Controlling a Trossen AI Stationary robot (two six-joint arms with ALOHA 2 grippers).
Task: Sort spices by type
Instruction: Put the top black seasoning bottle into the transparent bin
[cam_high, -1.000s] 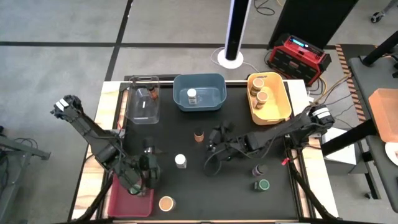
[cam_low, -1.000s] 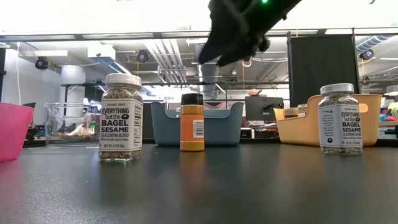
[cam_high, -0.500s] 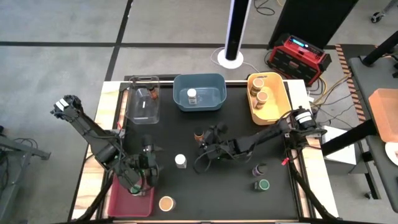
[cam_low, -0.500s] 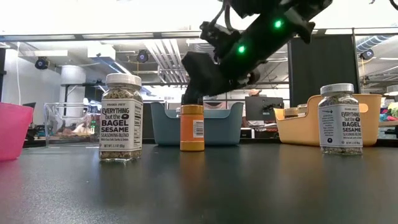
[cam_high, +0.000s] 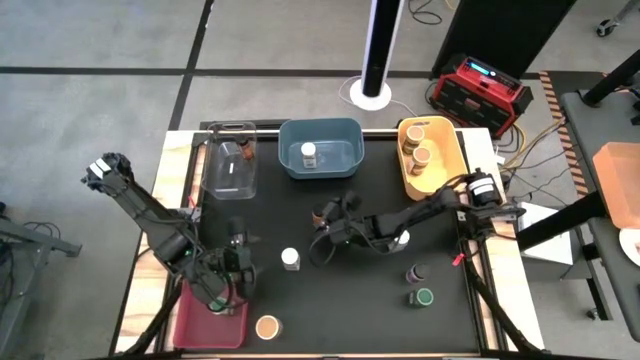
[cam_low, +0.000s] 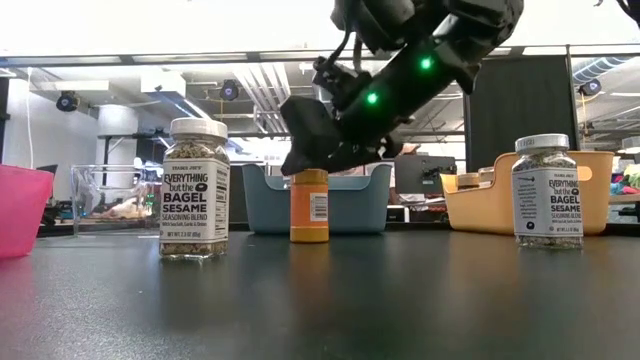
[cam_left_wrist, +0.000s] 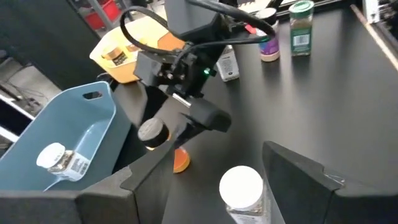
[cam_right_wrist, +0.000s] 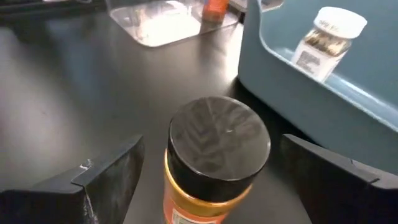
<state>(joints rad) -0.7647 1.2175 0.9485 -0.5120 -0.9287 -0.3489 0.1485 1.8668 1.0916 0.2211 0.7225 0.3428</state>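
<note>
Two white-lidded jars (cam_low: 194, 190) on the dark surface (cam_low: 400, 300) read "Everything but the Bagel Sesame Seasoning Blend". The orange jar (cam_low: 309, 205) stands upright mid-surface, dark lid up, between the right hand's (cam_right_wrist: 211, 168) spread fingers. The left hand (cam_left_wrist: 205, 177) is open facing a white-lidded jar.

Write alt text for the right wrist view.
The right hand, open, has an orange spice jar with a dark lid upright between its two fingers on the black table. Beyond it, a blue bin holds a white-lidded jar, next to a clear bin.
</note>
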